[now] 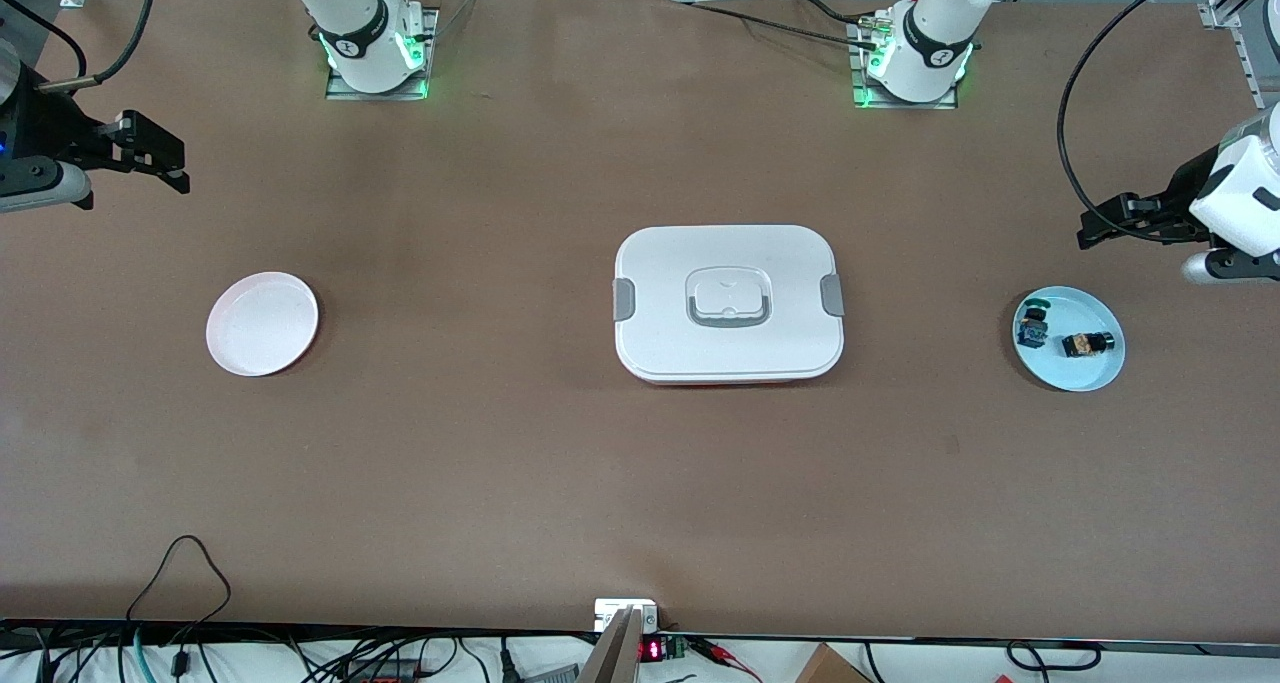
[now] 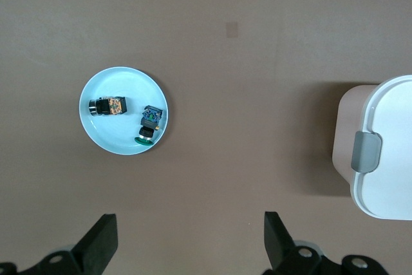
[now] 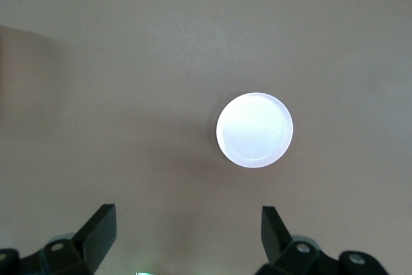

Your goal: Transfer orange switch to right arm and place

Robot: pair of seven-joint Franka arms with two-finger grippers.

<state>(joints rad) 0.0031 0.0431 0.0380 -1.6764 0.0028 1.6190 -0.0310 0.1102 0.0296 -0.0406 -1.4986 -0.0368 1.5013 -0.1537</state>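
The orange switch (image 1: 1087, 344) lies on its side on a light blue plate (image 1: 1068, 371) toward the left arm's end of the table. It also shows in the left wrist view (image 2: 108, 105), on the plate (image 2: 122, 143). My left gripper (image 1: 1090, 228) hangs open and empty over bare table beside that plate; its own view shows the jaws wide apart (image 2: 190, 220). My right gripper (image 1: 180, 168) is open and empty over bare table at the right arm's end (image 3: 186, 212).
A blue-and-green switch (image 1: 1032, 328) shares the blue plate (image 2: 149, 122). A white plate (image 1: 262, 323) lies toward the right arm's end (image 3: 254, 129). A white lidded box (image 1: 728, 303) with grey clips sits mid-table (image 2: 386, 152).
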